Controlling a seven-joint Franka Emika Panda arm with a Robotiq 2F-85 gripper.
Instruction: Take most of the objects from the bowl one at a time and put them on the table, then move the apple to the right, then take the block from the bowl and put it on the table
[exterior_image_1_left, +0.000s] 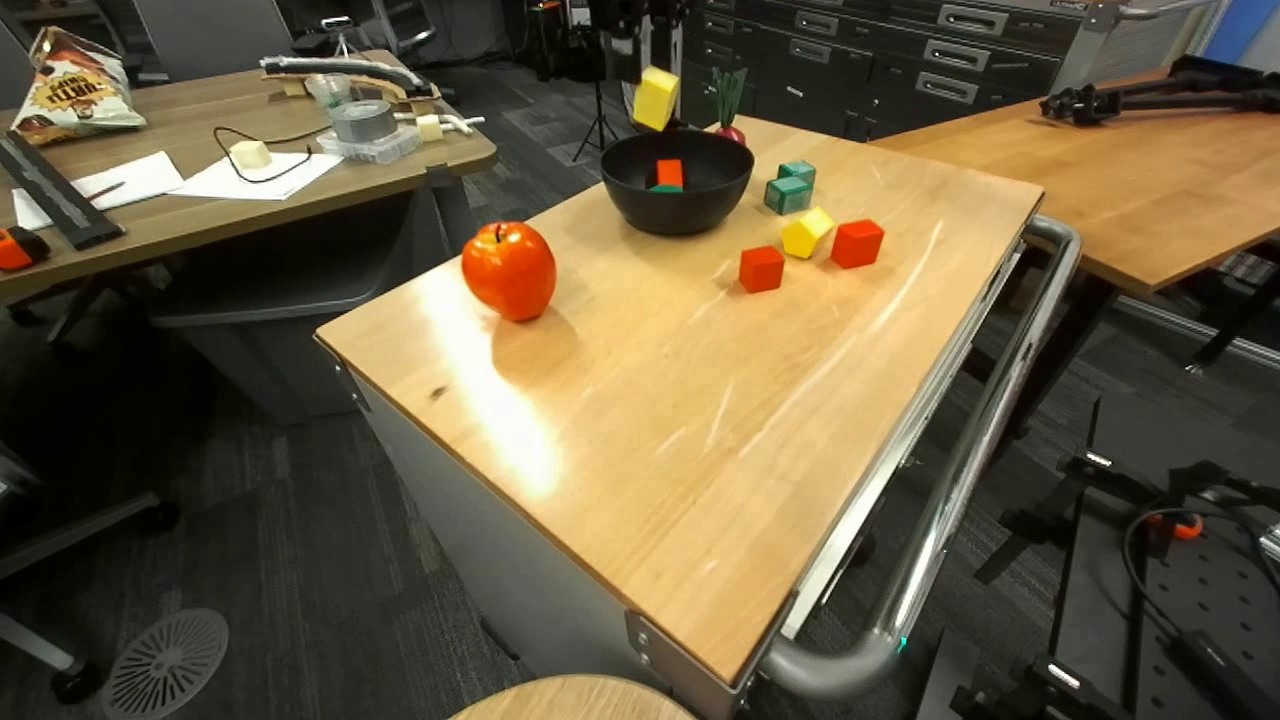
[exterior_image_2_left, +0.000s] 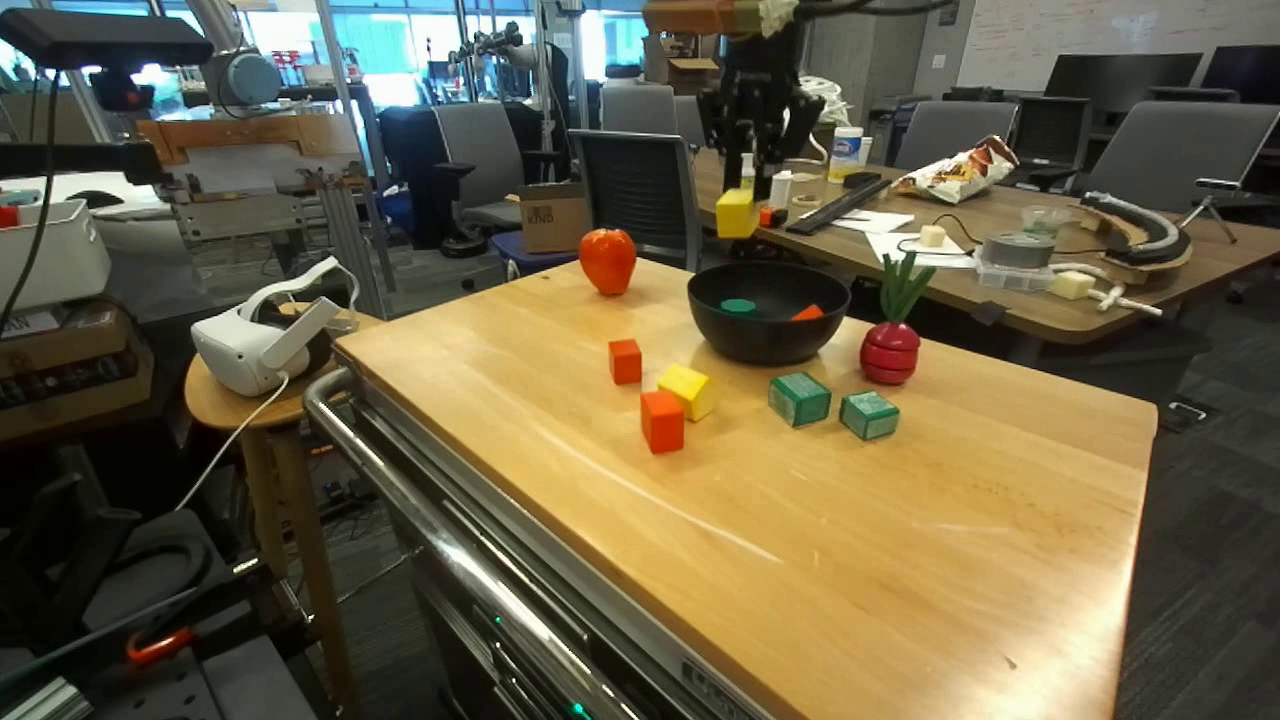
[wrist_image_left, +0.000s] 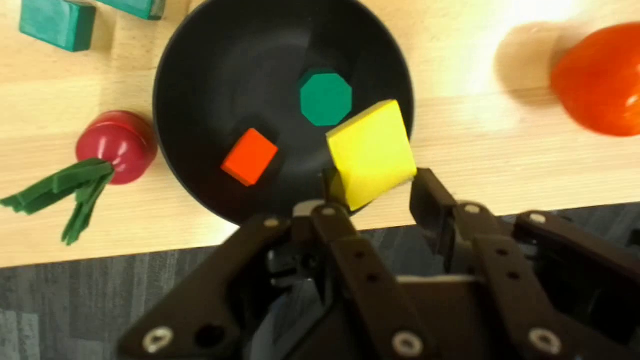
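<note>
Pinching a yellow block (wrist_image_left: 372, 155), the claw (wrist_image_left: 378, 186) is hovering above the bowl (wrist_image_left: 200, 80), where a red block (wrist_image_left: 250, 156) and green block (wrist_image_left: 326, 99) are waiting. Five others (exterior_image_2_left: 798, 400) are lying on the table (exterior_image_2_left: 850, 540); unloading is probably past halfway. The wrist view is showing the apple (wrist_image_left: 602, 80), likely unmoved, upper right, but missing three of those five.

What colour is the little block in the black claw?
Yellow: the block in the claw shows best in the wrist view.

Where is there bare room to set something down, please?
The table is bare between the apple, the red blocks and the metal rail, and past the green blocks and toy radish, toward the end opposite the apple. It is crowded beside the bowl, where these blocks and a yellow block gather.
</note>
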